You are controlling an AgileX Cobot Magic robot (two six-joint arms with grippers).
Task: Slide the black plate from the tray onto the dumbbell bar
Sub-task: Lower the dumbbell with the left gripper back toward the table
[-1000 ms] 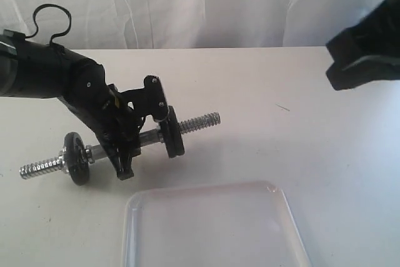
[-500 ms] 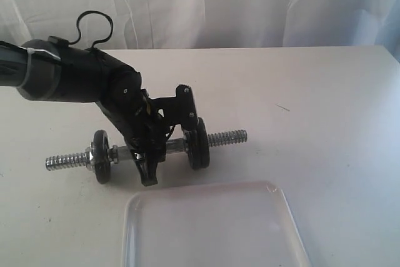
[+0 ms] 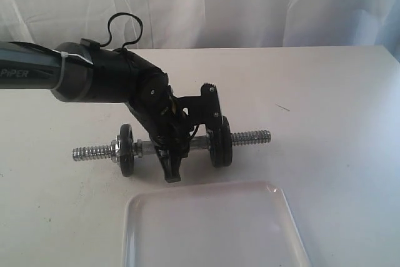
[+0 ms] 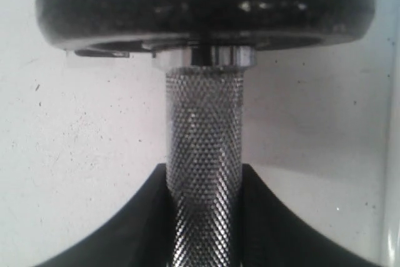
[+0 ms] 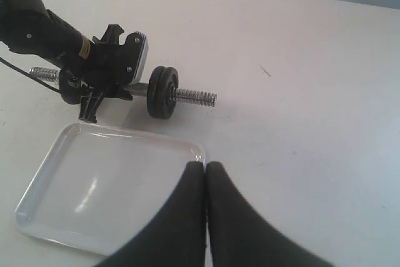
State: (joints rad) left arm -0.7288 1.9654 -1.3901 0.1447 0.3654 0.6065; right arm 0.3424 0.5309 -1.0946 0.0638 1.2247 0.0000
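Exterior view: the left gripper point(image 3: 167, 149), its arm point(image 3: 37, 76) lettered "PiPER", is clamping the dumbbell bar point(image 3: 250, 136), with the black plate point(image 3: 220, 141) sitting on the bar right of it, bare table point(image 3: 331, 123) stretching beyond and the tray point(image 3: 212, 229) lying just in front. Left wrist view: both fingers point(image 4: 125, 236) are squeezing the bar's knurled middle. Right wrist view: the right gripper point(image 5: 205, 176), pressed closed, is showing beside a tray corner.

The left arm point(image 3: 103, 79) is a glossy black tube with a grey collar point(image 3: 70, 78) and pale lettering point(image 3: 15, 72) that reads "PiPER". A thin black cable point(image 3: 124, 24) forms a loop over its wrist. The left tool point(image 3: 187, 139) is matte black and angular, with small silver screws point(image 3: 214, 92) on one finger plate. The right tool point(image 5: 205, 168) shows two smooth, curved black fingers point(image 5: 181, 217).
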